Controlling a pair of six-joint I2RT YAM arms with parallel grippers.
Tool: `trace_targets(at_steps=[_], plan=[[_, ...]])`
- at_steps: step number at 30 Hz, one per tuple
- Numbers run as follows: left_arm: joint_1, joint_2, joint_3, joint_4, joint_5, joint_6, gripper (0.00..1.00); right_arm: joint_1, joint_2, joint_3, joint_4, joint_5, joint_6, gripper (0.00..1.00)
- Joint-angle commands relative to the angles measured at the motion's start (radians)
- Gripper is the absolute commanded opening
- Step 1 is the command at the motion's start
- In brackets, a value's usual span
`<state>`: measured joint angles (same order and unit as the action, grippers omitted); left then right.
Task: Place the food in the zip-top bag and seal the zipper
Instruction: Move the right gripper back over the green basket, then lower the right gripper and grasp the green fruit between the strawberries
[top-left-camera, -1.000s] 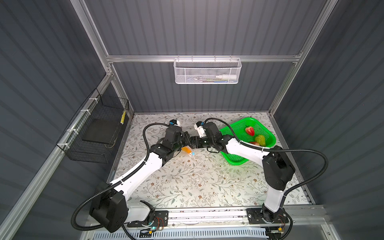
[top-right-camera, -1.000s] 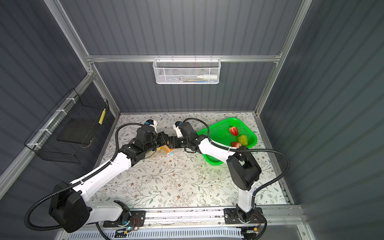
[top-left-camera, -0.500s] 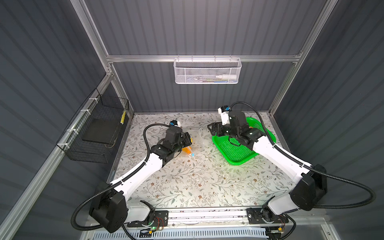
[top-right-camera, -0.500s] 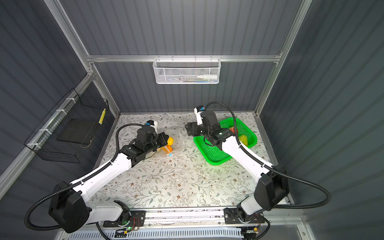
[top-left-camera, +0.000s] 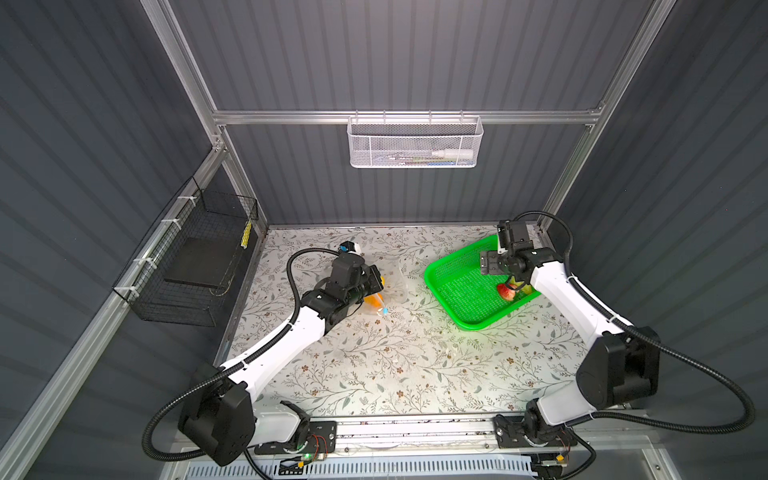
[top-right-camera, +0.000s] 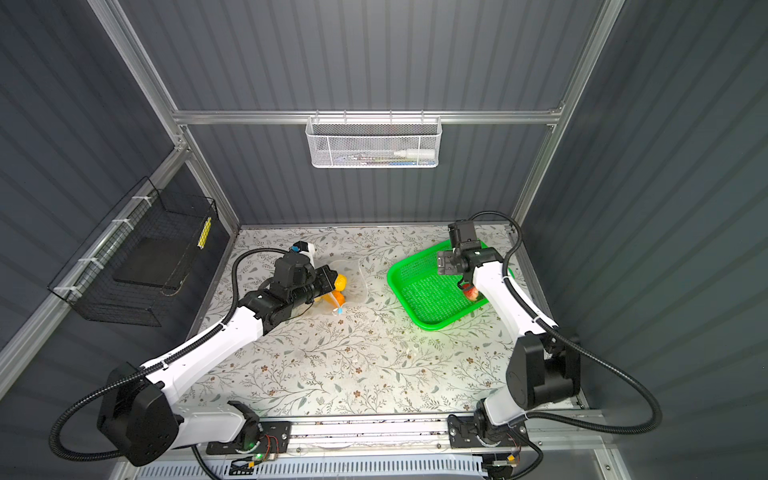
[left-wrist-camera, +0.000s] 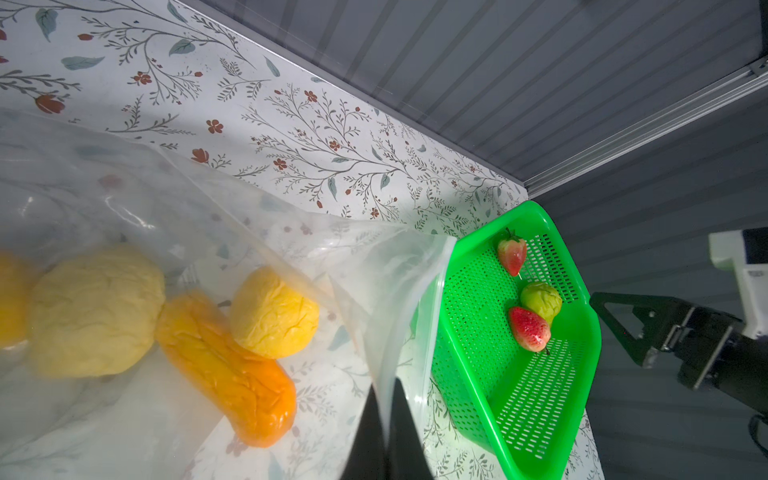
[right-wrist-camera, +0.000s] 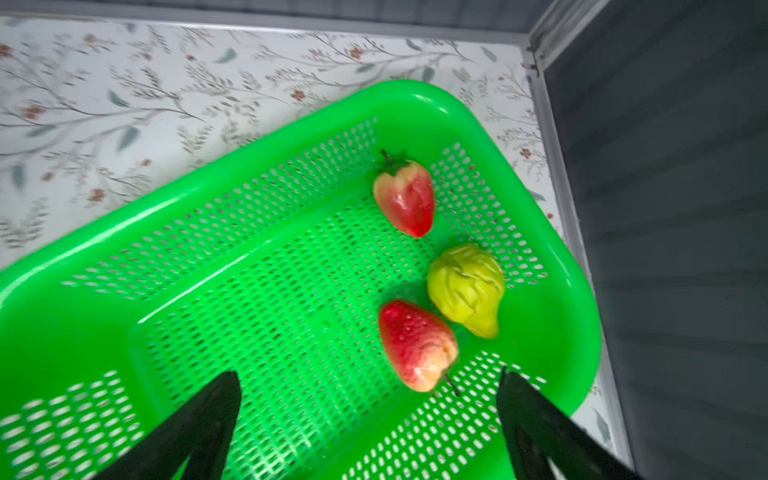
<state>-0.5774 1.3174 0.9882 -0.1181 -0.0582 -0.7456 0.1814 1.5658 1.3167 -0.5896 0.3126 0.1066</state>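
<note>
Layout check: zip-top bag (top-left-camera: 395, 274) left, basket (top-left-camera: 471, 325) right.
I count four food pieces (left-wrist-camera: 270, 311) inside the bag, three more at the basket's right side.

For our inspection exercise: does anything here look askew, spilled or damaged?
Nothing spilled. The green basket sits skewed on the table; the green fruit in it and a yellow piece in the bag have crumpled, dented skins.

green perforated basket (right-wrist-camera: 124, 232) with one strawberry (right-wrist-camera: 405, 199), another strawberry (right-wrist-camera: 415, 345) and a yellow-green fruit (right-wrist-camera: 465, 286), black jaws wide apart
</note>
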Motion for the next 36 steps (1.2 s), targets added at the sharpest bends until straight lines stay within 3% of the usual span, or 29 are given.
trace_targets(at_steps=[1, 15, 28, 36], plan=[[-0.004, -0.027, -0.011, 0.001, 0.009, -0.011, 0.0, -0.06, 0.054, 0.021, -0.064, 0.031, -0.028, 0.98], [-0.004, -0.029, -0.005, -0.006, 0.006, -0.01, 0.0, -0.208, 0.257, 0.114, -0.081, -0.062, -0.01, 0.98], [-0.004, -0.037, -0.004, -0.02, -0.006, -0.007, 0.0, -0.242, 0.387, 0.166, -0.039, -0.124, -0.041, 0.98], [-0.004, -0.036, 0.002, -0.022, -0.009, -0.006, 0.0, -0.241, 0.406, 0.177, -0.061, -0.285, 0.007, 0.95]])
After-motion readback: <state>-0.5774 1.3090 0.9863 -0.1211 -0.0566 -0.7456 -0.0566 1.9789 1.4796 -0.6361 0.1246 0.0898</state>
